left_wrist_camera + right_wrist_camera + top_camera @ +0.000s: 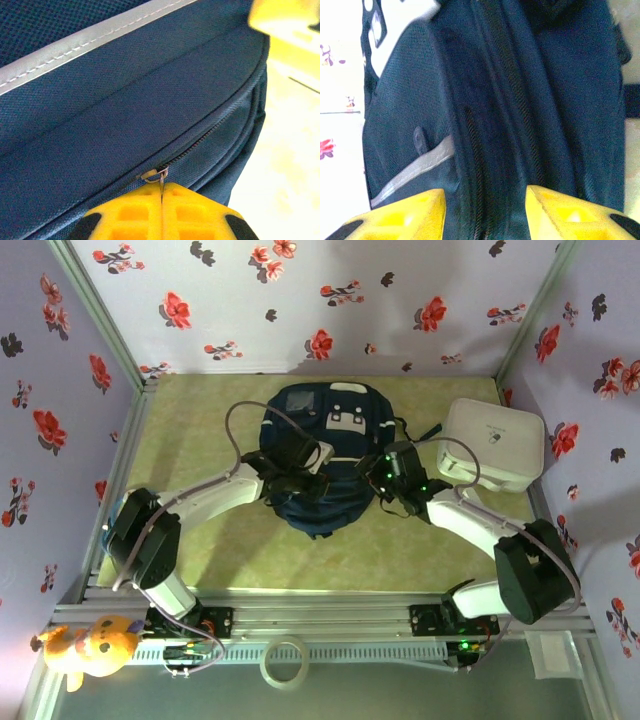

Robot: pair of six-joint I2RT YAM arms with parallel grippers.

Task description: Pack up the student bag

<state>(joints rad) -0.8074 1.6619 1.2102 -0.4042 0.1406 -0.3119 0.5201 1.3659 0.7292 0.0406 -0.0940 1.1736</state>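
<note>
The student bag (pixel 330 512), navy with a grey stripe (pixel 75 47), lies flat in the middle of the green mat. My left gripper (pixel 292 484) rests on its left half. In the left wrist view that gripper (pixel 162 192) is shut on the thin metal zipper pull (pixel 161 175), at the end of a closed zipper line. My right gripper (pixel 386 486) hovers at the bag's right side. In the right wrist view it (pixel 485 200) is open, its yellow fingers (pixel 410 210) apart over the bag's dark zipper seams (pixel 480 150) and gripping nothing.
A white rounded-square box (pixel 495 443) sits at the right of the mat, close to the right arm. Flowered walls close in the back and sides. A tape roll (pixel 283 662) and an orange plush toy (pixel 90 645) lie by the front rail.
</note>
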